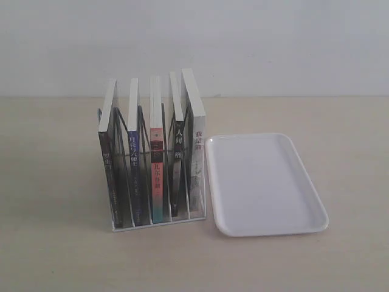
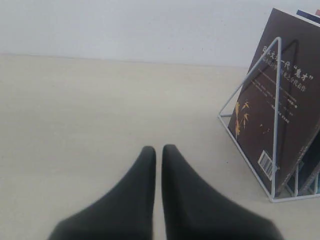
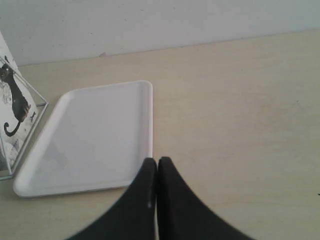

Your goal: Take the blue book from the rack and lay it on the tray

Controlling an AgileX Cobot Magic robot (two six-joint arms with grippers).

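Blue book (image 1: 135, 164) is standing upright in the second slot from the left of the rack (image 1: 159, 221), with other books flanking it. Thin and light, likely flexing, it is offering its spine and top edge for gripping. Left claw (image 2: 158, 148) and right claw (image 3: 157, 160) are hovering pressed together over the desk (image 1: 55, 255). The tray (image 1: 267, 182) is lying just beside the rack, leaving open room.
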